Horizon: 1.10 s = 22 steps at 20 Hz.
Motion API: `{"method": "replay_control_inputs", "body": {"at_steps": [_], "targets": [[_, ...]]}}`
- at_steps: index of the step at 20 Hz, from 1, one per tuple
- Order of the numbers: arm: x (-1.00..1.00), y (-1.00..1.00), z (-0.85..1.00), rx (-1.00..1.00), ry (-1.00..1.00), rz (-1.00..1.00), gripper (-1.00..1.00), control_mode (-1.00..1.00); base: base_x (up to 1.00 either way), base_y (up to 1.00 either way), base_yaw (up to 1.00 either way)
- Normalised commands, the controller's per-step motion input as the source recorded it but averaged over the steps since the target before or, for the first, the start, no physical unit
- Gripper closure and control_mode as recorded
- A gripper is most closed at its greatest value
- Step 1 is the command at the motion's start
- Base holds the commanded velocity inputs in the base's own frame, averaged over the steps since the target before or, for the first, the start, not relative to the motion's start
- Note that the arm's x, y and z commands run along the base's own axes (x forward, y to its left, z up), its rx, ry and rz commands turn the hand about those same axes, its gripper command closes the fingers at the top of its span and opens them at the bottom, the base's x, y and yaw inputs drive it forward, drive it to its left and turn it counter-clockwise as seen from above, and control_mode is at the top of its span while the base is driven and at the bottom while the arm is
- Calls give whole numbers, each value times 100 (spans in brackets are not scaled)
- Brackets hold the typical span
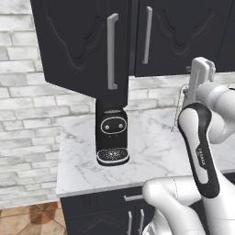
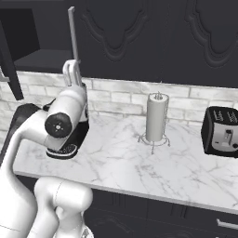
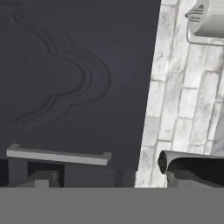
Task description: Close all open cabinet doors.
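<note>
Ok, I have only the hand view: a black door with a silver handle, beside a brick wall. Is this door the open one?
Observer: No, it is the shut door; the open door hangs to its left, swung out over the counter.
Operator: Is something under the open one?
Observer: Yes, a black coffee machine stands on the counter below it.
Operator: And the tool?
Observer: The tool points forward, right under the shut door's handle.
</note>
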Motion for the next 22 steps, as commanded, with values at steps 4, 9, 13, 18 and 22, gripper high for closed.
{"method": "replay_control_inputs", "body": {"at_steps": [4, 9, 13, 18, 22], "targets": [[-59, 11, 0, -7, 3, 4, -100, -100, 0, 0, 0], [-50, 17, 0, -10, 13, 8, -100, -100, 0, 0, 0], [-44, 19, 0, -9, 23, 9, -100, -100, 0, 0, 0], [-51, 24, 0, -1, 12, 9, -100, -100, 0, 0, 0], [-50, 24, 0, 0, 8, 15, -100, -100, 0, 0, 0]]}}
